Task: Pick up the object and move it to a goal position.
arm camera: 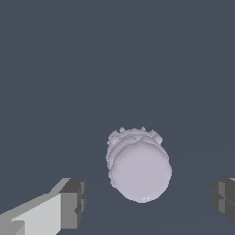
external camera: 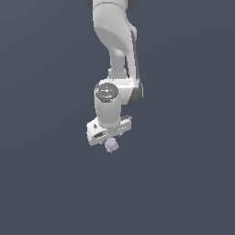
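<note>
The object (external camera: 111, 145) is a tiny pale lavender-grey lump with a bumpy outline, showing just below the white hand of the arm in the exterior view. In the wrist view the object (arm camera: 138, 165) looks large and rounded, lying in the gap between the two fingers and touching neither. My gripper (arm camera: 149, 202) is open, with one grey pad (arm camera: 73, 203) on one side and the other pad (arm camera: 224, 199) far across. In the exterior view the gripper (external camera: 110, 140) sits right over the object, fingertips hidden.
The white arm (external camera: 114, 55) reaches down from the top of the exterior view. A plain dark grey-blue surface (external camera: 183, 183) fills everything around it.
</note>
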`<action>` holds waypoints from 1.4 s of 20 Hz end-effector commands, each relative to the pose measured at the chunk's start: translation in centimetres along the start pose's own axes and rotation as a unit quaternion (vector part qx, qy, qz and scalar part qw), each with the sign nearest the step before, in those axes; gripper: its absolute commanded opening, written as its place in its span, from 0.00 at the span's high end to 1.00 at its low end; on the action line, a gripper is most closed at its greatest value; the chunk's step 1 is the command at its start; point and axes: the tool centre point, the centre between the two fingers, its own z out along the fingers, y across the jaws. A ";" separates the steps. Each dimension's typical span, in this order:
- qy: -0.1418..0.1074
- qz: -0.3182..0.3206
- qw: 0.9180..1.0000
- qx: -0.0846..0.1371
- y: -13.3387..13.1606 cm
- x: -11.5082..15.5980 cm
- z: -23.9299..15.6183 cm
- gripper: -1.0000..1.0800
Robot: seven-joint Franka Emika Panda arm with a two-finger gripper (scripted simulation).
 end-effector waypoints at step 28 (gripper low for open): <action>0.000 -0.005 1.000 0.001 0.0 0.0 5.2 1.00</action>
